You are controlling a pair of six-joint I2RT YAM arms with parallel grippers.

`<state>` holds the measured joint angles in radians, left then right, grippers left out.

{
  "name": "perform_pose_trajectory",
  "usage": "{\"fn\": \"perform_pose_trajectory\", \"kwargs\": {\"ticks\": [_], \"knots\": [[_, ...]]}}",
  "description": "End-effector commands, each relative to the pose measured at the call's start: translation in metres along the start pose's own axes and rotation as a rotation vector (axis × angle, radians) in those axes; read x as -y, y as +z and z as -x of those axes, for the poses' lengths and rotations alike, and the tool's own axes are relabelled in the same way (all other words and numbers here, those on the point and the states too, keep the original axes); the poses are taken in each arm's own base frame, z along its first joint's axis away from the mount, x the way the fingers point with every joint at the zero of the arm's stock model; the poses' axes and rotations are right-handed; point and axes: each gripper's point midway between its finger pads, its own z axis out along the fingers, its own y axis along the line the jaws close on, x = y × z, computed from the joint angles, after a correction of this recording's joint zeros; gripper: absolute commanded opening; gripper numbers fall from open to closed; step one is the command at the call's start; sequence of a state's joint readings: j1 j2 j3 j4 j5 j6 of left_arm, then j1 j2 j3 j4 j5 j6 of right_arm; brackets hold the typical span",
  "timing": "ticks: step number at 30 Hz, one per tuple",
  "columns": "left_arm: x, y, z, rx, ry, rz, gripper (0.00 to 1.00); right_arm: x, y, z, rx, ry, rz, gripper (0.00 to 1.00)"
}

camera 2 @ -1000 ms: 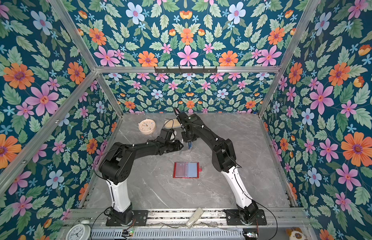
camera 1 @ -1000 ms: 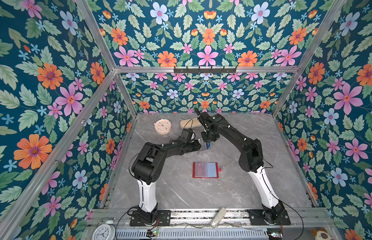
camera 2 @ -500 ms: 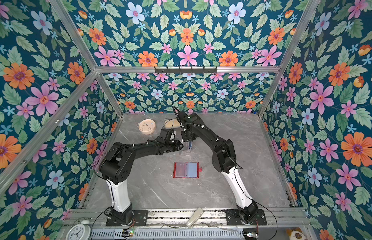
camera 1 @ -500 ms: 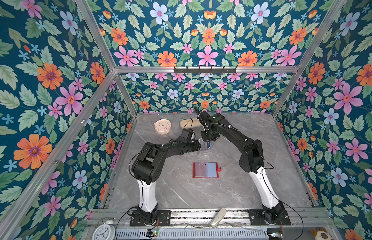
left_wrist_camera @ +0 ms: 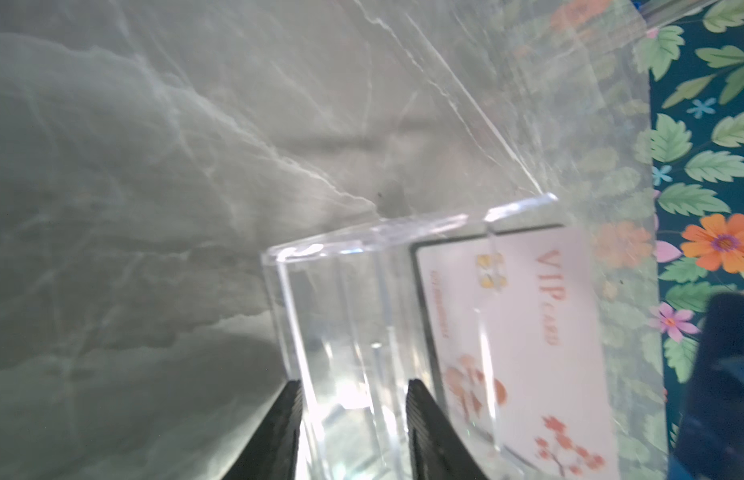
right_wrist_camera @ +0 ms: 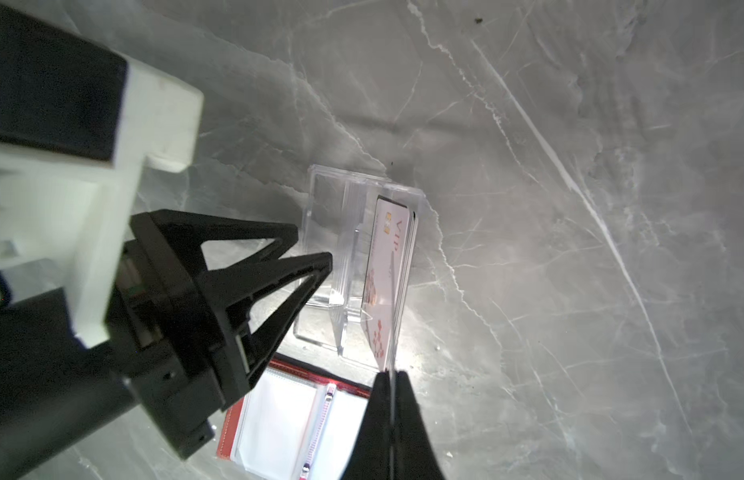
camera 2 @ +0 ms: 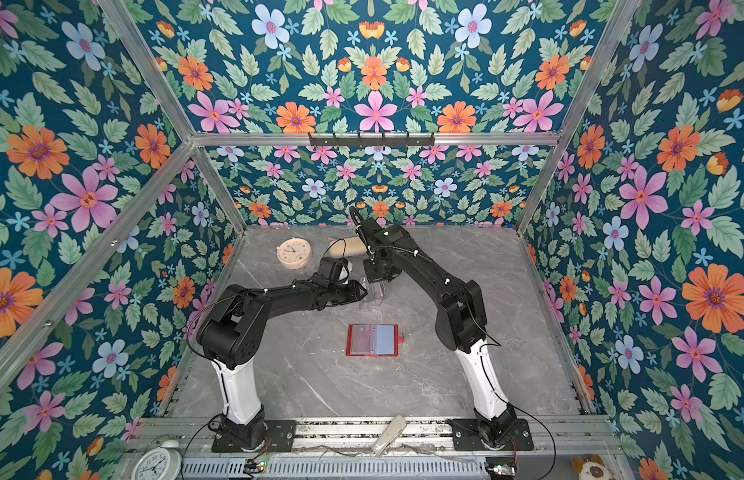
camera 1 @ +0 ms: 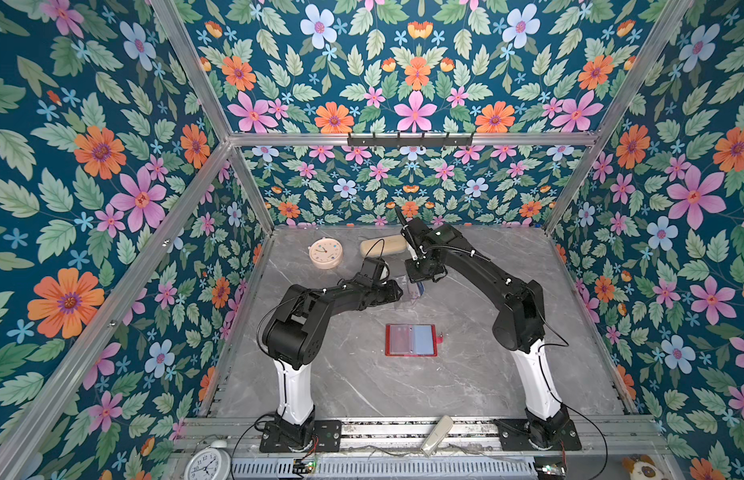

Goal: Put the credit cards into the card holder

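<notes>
The left gripper [left_wrist_camera: 351,384] was set astride the front of the clear stand [left_wrist_camera: 320,266] with its jaws partly apart. Whether the stand was actually pressed could not be told, though bracing it seemed the purpose. The credit cards [left_wrist_camera: 528,332] were stacked upright in the stand's rear slot, white VIP card foremost. Further right, the right gripper [right_wrist_camera: 390,376] was closed tight on the blue card [camera 1: 420,287], pinched by its upper edge, presumably for lifting out. The red card holder [camera 1: 411,340] was laid open nearer the bases, apart from the stand.

Likely a robot test booth: floral-papered walls [camera 1: 92,166], aluminium frame [camera 1: 403,139].
</notes>
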<state>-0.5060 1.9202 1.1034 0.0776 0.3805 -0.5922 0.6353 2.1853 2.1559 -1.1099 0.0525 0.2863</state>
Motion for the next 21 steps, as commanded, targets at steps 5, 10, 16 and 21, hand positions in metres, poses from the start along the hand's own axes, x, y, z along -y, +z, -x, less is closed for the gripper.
{"fn": "perform_pose_trajectory", "kwargs": {"ticks": [5,10,16,21], "knots": [[0.026,-0.032,0.012,0.061,0.100,-0.064,0.58,-0.003,-0.031,-0.012,0.109,0.053,0.106,0.00],[0.024,-0.065,0.012,0.128,0.156,-0.018,0.61,0.004,-0.041,-0.040,0.135,0.106,0.187,0.00],[0.004,-0.094,-0.014,0.148,0.161,0.052,0.61,-0.001,-0.049,-0.077,0.181,0.151,0.316,0.00],[-0.009,-0.103,-0.048,0.129,0.131,0.063,0.62,-0.010,-0.034,-0.109,0.160,0.189,0.423,0.00]]}}
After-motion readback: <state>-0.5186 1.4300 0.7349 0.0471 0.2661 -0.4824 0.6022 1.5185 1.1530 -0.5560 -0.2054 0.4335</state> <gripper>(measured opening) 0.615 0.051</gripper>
